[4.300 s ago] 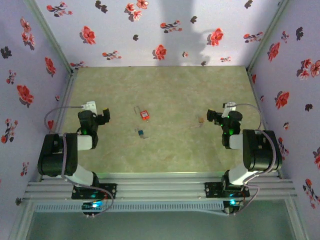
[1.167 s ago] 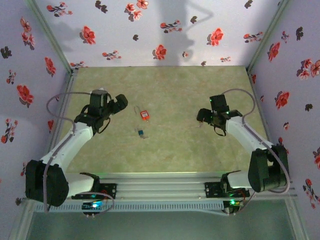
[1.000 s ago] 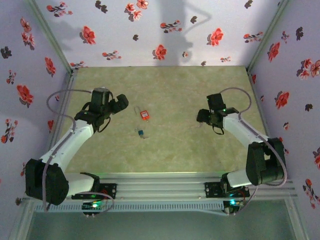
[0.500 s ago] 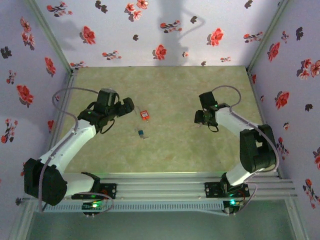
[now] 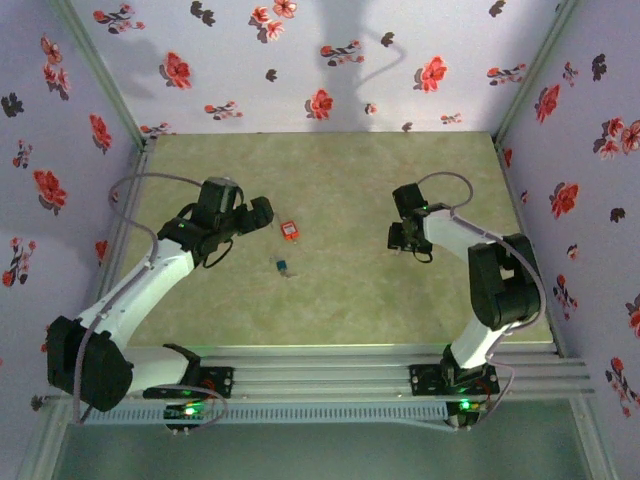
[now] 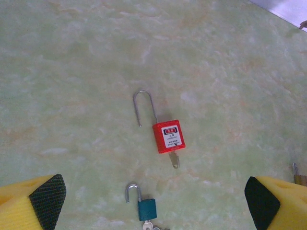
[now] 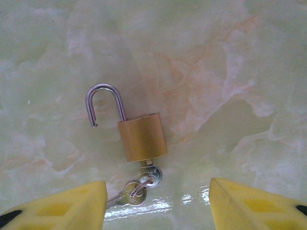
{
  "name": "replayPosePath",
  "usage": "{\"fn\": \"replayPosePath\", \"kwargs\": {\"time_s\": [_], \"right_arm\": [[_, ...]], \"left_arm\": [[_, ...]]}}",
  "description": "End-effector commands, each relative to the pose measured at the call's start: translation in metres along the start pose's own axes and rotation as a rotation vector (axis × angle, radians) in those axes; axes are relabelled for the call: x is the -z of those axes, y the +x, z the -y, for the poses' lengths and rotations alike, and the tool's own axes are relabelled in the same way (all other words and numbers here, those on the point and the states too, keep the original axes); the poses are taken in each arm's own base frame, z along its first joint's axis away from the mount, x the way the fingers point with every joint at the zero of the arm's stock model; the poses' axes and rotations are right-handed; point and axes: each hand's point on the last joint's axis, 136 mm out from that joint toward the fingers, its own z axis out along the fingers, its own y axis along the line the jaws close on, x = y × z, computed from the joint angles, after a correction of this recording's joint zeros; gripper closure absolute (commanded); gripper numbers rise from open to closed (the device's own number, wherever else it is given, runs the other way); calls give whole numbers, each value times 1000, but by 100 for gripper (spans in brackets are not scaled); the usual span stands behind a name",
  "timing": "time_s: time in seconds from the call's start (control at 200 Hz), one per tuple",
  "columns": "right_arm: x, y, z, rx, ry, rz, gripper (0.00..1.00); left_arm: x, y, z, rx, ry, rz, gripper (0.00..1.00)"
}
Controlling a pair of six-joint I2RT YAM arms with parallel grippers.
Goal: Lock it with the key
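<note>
Brass padlock (image 7: 142, 137) lies just ahead of right end effector (image 7: 156, 194).

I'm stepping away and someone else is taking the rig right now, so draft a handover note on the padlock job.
Left gripper: open, above the red padlock, holding nothing.
Right gripper: open, over the brass padlock, not gripping it.
Those two and the teal padlock lie on the table, shackles open, keys inserted.
Done: nothing locked.
Left: close a shackle, turn its key.
</note>
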Motion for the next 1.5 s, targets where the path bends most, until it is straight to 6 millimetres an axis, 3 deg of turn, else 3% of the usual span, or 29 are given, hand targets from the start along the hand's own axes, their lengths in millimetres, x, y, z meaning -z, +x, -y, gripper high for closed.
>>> {"fn": "replayPosePath", "kwargs": {"time_s": [0.0, 1.02, 1.495], "right_arm": [[1, -2, -1, 25, 18, -6, 42], [-26, -7, -8, 47, 39, -41, 47], [-38, -11, 0, 69, 116, -65, 55]], "left_arm": [[8, -6, 6, -5, 0, 13, 0], [3, -2, 18, -25, -13, -37, 0], [3, -4, 17, -36, -29, -38, 0]]}}
